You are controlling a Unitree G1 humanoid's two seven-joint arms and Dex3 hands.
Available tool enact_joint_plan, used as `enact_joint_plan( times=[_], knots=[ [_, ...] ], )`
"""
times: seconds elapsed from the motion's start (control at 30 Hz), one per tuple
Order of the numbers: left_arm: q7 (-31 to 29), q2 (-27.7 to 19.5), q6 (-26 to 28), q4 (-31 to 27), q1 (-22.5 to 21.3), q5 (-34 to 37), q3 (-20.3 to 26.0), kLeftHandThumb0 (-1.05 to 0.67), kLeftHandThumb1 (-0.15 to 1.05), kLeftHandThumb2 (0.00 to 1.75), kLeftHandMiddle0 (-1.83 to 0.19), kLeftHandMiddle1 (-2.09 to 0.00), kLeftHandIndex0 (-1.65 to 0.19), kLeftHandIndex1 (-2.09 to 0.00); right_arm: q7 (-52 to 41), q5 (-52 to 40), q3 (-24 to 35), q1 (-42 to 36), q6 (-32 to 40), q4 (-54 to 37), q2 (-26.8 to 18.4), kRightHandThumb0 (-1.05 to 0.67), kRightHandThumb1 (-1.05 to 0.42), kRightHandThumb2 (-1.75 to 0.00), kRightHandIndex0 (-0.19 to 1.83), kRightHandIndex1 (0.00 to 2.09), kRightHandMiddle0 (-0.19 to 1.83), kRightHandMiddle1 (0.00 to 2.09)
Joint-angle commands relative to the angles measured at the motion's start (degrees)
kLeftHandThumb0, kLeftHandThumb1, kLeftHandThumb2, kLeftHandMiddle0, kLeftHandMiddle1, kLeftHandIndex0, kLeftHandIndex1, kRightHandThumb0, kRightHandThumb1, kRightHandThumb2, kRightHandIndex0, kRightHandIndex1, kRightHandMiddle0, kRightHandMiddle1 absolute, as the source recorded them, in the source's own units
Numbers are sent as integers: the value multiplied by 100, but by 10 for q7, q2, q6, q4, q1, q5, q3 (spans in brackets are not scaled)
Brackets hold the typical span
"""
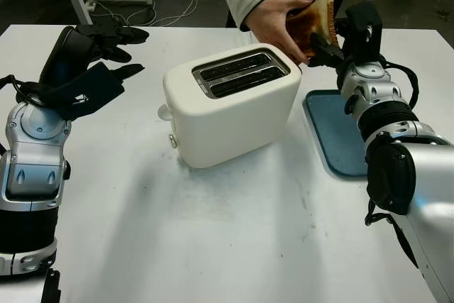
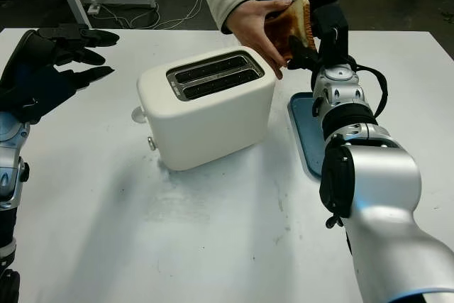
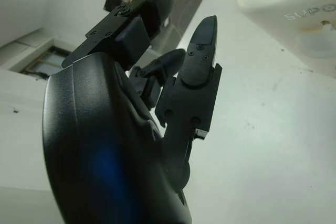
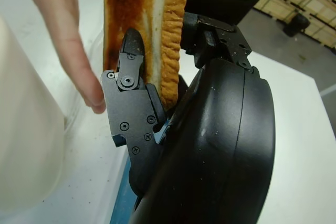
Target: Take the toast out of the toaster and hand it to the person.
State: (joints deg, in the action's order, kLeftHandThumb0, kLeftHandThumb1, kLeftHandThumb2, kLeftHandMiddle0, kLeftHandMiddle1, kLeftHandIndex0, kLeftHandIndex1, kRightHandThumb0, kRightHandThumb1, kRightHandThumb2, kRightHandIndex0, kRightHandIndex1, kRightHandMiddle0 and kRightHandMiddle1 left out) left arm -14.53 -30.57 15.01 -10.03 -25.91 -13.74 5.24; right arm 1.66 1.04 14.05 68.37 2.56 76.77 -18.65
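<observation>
Right hand [image 1: 333, 40] grips the toast [image 1: 316, 23] at handover; person's hand [image 1: 273, 23] touches it, so release comes next; left hand [image 1: 99, 54] open.

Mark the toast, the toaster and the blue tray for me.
toast [image 1: 320, 20]: left eye view, browned face.
toaster [image 1: 234, 115]: left eye view, front wall.
blue tray [image 1: 339, 136]: left eye view, bare floor.

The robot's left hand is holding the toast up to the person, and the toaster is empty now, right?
Almost. The right hand is the one shut on the toast, as both eye views show; the person's hand is touching it. The left hand is open, up beside the toaster. The slots do look empty.
</observation>
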Motion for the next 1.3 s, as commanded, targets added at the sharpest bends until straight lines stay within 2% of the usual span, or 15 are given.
enact_joint_plan(
  times=[0.0, 0.4, 0.57, 0.63, 0.67, 0.7, 0.73, 0.77, 0.83, 0.9, 1.03, 1.13, 1.17, 1.27],
  knots=[
    [4, -1, 2, -1, 6, -2, 0, -27, 92, 8, -52, -82, -73, -18, -3, 0, 1, -7, -9, 1, 4, -19, -92, -42, 68, 175, 31, 175],
    [3, 2, 7, -5, 8, 1, 3, -28, 92, 8, -51, -81, -73, -18, -6, 13, -14, -17, -30, 0, 4, -16, -92, -41, 67, 175, 32, 175],
    [7, 2, -1, 1, 11, 0, 4, -28, 92, 7, -53, -82, -73, -18, -5, 29, -33, -22, -37, 0, 4, -24, -92, -41, 71, 175, 40, 175],
    [9, 4, -2, 2, 12, 1, 5, -28, 92, 7, -53, -82, -74, -18, -5, 47, -50, -27, -53, -2, 1, -34, -92, -39, 69, 175, 39, 175],
    [8, 4, 1, 1, 12, 2, 5, -29, 92, 7, -53, -83, -74, -18, -12, 54, -58, -31, -63, -3, -3, -43, -92, -40, 60, 169, 36, 167],
    [8, 5, 1, 0, 13, 2, 5, -29, 92, 7, -53, -83, -73, -18, -39, 62, -68, -35, -76, -4, -10, -51, -92, -41, 49, 154, 36, 142],
    [7, 4, 1, 0, 13, 2, 5, -29, 92, 7, -53, -83, -73, -18, -63, 66, -74, -38, -86, -5, -16, -65, -92, -45, 30, 92, 30, 77],
    [9, 5, 1, -1, 15, 1, 5, -29, 92, 7, -52, -83, -73, -18, -84, 67, -77, -41, -92, -7, -21, -70, -92, -45, 25, 54, 29, 41],
    [10, 5, 0, -4, 18, 0, 5, -29, 92, 7, -52, -83, -73, -18, -103, 73, -84, -46, -101, -11, -29, -75, -92, -40, 13, 14, 17, 9],
    [13, 7, 0, -9, 24, 2, 7, -29, 92, 7, -52, -83, -73, -18, -111, 80, -94, -55, -115, -17, -37, -79, -92, -34, 4, 4, 8, 2],
    [13, 12, 6, -27, 37, 9, 12, -29, 92, 8, -51, -82, -72, -17, -90, 104, -121, -98, -178, -43, -60, -83, -92, -18, 0, 0, 0, 0],
    [15, 18, 4, -45, 48, 15, 18, -25, 92, 8, -51, -83, -72, -18, -94, 74, -100, -146, -227, -78, -67, -70, -92, -8, 0, 0, 0, 0],
    [14, 19, 9, -57, 51, 13, 18, -23, 92, 8, -51, -83, -73, -18, -99, 56, -87, -168, -245, -98, -66, -64, -92, -7, 0, 0, 0, 0],
    [5, 22, 28, -92, 60, 15, 20, -20, 92, 8, -50, -83, -71, -17, -136, -15, -46, -247, -274, -199, -45, -58, -92, -12, 0, 0, 0, 0]
  ],
)
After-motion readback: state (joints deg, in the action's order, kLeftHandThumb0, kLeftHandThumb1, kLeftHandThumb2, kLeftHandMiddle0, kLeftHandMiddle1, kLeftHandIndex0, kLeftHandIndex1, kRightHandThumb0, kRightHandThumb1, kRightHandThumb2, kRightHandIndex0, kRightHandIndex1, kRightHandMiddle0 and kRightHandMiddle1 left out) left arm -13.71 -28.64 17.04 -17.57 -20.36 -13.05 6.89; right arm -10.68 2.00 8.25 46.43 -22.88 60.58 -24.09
